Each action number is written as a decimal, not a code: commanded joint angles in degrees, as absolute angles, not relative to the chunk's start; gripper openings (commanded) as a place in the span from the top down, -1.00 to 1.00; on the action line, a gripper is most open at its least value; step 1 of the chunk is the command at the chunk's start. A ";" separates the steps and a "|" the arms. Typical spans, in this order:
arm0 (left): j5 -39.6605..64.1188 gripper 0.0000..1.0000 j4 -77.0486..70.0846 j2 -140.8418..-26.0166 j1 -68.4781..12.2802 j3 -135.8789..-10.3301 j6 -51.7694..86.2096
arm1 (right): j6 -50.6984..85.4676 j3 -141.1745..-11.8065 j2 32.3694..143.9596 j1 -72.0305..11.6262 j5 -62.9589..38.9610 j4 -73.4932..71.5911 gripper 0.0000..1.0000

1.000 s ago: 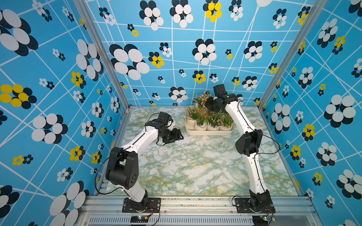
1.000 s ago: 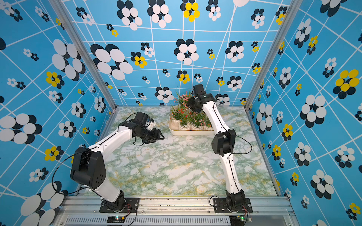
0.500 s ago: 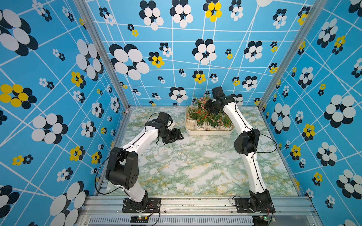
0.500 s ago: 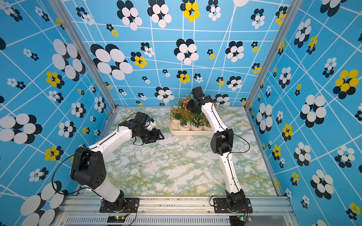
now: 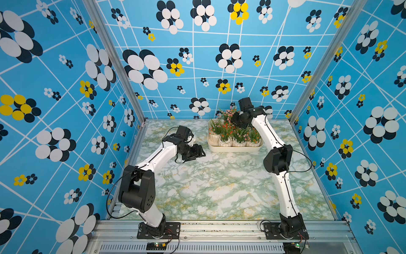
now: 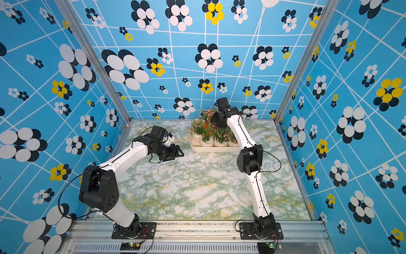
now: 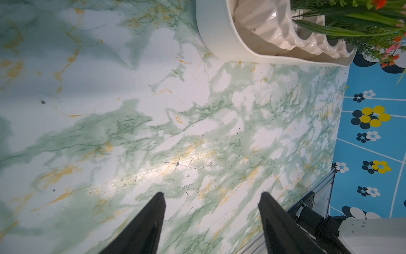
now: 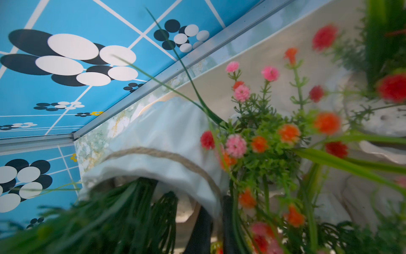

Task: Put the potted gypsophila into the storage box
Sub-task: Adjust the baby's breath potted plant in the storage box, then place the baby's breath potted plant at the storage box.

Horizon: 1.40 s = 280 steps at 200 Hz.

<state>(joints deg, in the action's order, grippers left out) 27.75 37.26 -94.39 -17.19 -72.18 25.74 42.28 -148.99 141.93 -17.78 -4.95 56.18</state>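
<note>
Hard to see: in both top views the right gripper (image 5: 233, 120) (image 6: 214, 119) is buried in foliage at the far side of the storage box (image 5: 235, 149) (image 6: 211, 149), fingertips hidden. Far-row pots can't be counted. Four white ribbed pots (image 5: 239, 143) show in the front row. Right wrist view is blurred and its fingers (image 8: 200, 233) are cut off at the frame edge, but they're clenched on the rim of one potted gypsophila (image 8: 171, 136) w/ twine round it. Can't tell if it touches the box floor. Box sits at bench (image 5: 219, 182) far edge, right of centre. Left gripper (image 7: 212, 194) released, nothing btwn jaws, over bare bench near box's left end.
</note>
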 commanded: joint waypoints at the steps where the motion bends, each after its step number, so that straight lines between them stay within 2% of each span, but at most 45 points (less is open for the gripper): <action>1: 28.81 -0.42 37.64 -94.31 -16.77 -72.76 25.27 | 41.06 -147.35 138.97 -15.47 -0.71 59.85 1.00; 62: 28.83 -0.42 37.38 -94.15 -16.74 -72.60 25.56 | 41.69 -147.72 140.65 -15.98 -3.01 57.89 1.00; 107: 28.64 -0.42 37.57 -94.38 -16.70 -72.52 25.42 | 42.01 -153.45 144.81 -17.00 -3.67 57.97 1.00; 280: 28.90 -0.42 37.44 -96.06 -16.62 -73.89 25.20 | 37.44 -150.21 146.42 -19.34 -2.86 58.03 1.00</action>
